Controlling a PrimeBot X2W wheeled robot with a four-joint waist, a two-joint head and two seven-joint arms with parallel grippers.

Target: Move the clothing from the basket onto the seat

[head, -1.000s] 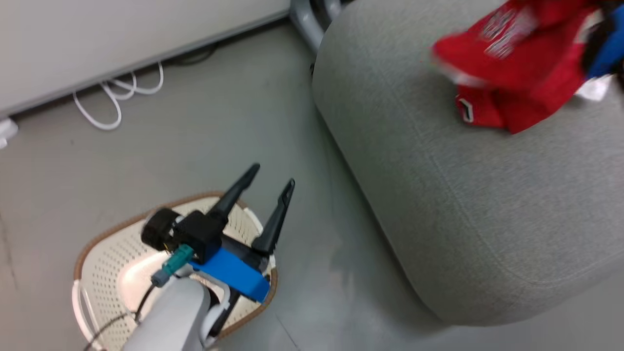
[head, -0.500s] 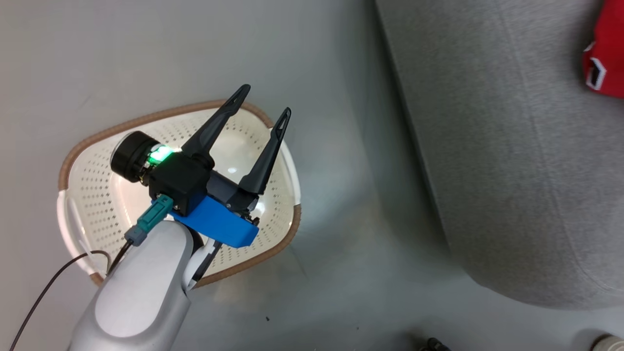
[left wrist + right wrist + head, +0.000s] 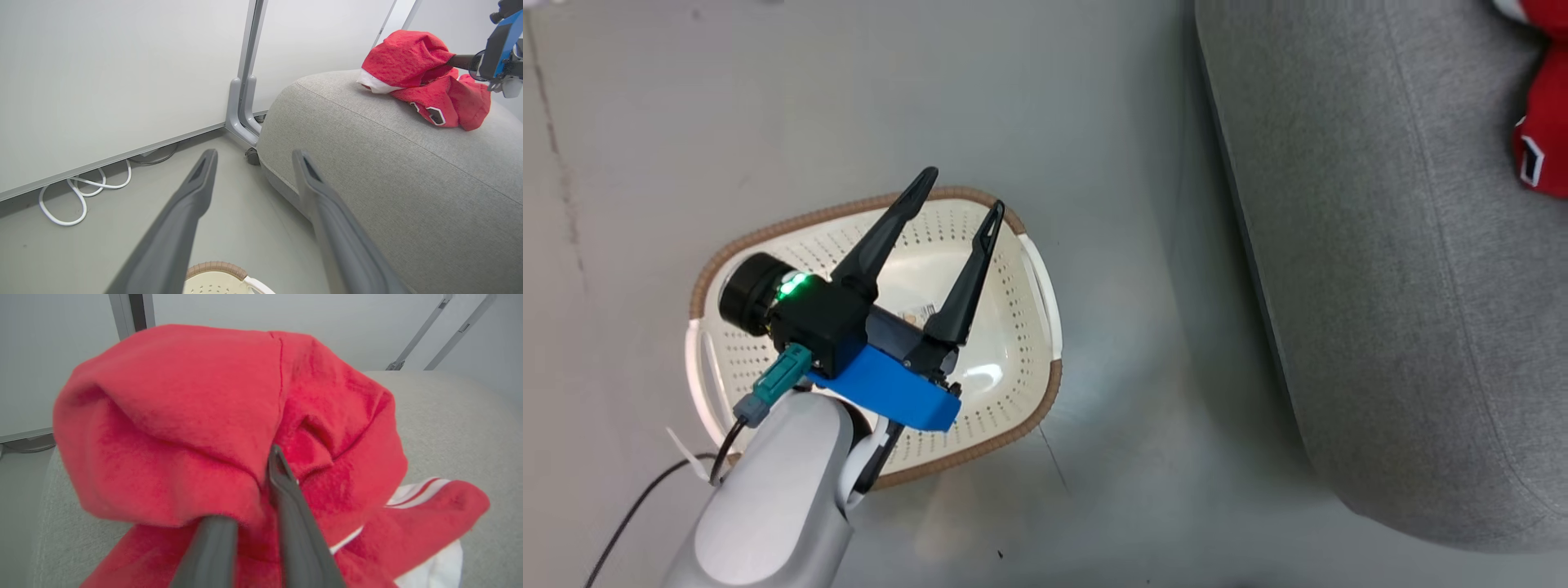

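The white perforated basket (image 3: 792, 220) with a brown rim stands on the floor, holding nothing but a label sticker (image 3: 920, 313). My left gripper (image 3: 962, 189) hovers over it, open and empty; its fingers (image 3: 196, 192) point toward the grey sofa (image 3: 388, 171). The red clothing (image 3: 408, 57) lies on top of the sofa, one garment heaped over the other (image 3: 445, 102). My right gripper (image 3: 253, 486) is opening on a fold of the upper garment (image 3: 184, 416), which drapes over its fingertips. A corner of the clothing (image 3: 1543, 155) shows at the head view's right edge.
The sofa (image 3: 1380, 286) stands right of the basket with a strip of grey floor between. A white cable (image 3: 81, 192) loops along the pale wall panel. A grey partition post foot (image 3: 241, 110) stands near the sofa's corner. My left arm's cable (image 3: 645, 506) trails on the floor.
The head camera has swung down and left, so the basket sits fuller in view and the clothing has slid to the picture's edge. The left gripper stays open over the basket.
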